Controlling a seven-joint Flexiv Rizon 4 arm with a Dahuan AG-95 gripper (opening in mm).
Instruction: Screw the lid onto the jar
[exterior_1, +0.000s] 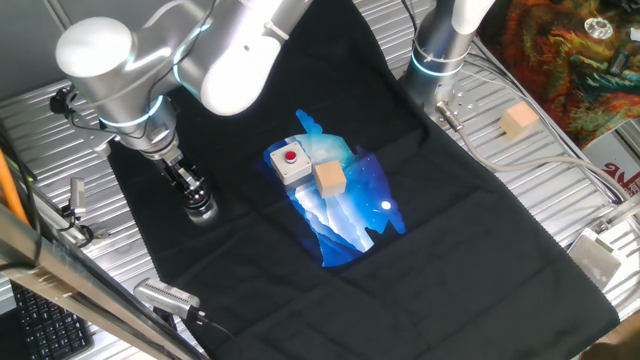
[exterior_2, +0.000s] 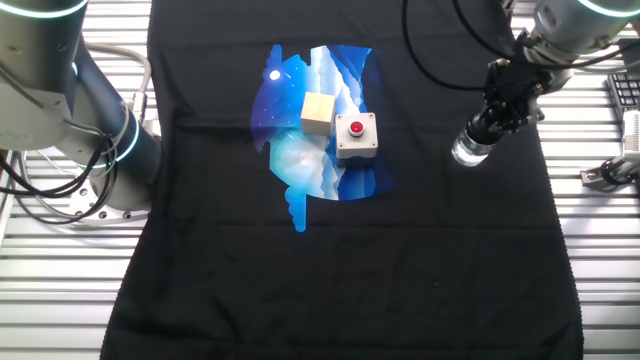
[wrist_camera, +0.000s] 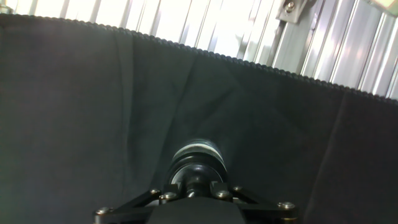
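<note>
- A black cloth (exterior_1: 450, 250) covers the ribbed metal table (exterior_1: 560, 190), with a blue-and-white print (exterior_1: 345, 205) at its middle.
- A grey box with a red button (exterior_1: 291, 161) sits on the print.
- A tan wooden cube (exterior_1: 329, 179) stands just beside that box.
- A second wooden cube (exterior_1: 518, 120) rests on bare metal near the table's far right corner.

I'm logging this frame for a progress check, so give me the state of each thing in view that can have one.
gripper: down over the jar, closed on the lid.
lid: held in the gripper on top of the jar; how far it is screwed down cannot be told.
jar: upright on the black cloth, below the gripper.
grey box: upright, red button on top, not touched.
wooden cube: resting beside the grey box.
</note>
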